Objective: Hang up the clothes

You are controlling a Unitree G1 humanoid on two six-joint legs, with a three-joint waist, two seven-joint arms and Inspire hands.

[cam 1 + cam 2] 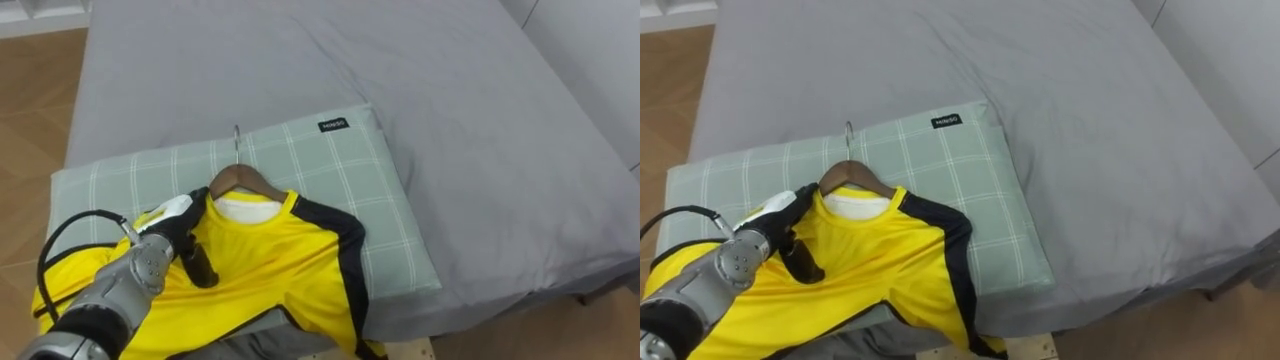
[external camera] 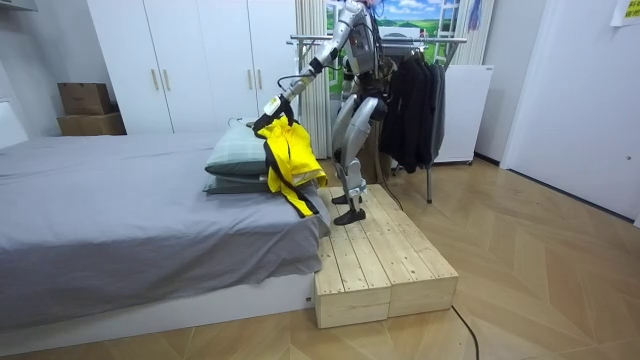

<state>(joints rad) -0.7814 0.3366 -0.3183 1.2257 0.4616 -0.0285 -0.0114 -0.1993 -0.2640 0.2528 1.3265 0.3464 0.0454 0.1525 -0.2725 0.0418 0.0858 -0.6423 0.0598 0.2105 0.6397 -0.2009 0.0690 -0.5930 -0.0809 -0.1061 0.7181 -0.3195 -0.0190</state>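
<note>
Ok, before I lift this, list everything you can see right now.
jersey: one, yellow with black trim, on the hanger, lying across the pillows
hanger: one, brown wood with metal hook, in the jersey's collar
pillows: two, stacked, pale green check, near end of the bed
bed: one, grey sheet
platform: one, pale wood, beside the bed, robot stands on it
clothes rack: one, metal, behind the robot
dark garments: several, hanging on the rack
wardrobes: white, far wall
cardboard boxes: two, brown, stacked beside the wardrobes
left hand: open, over the jersey's shoulder
</note>
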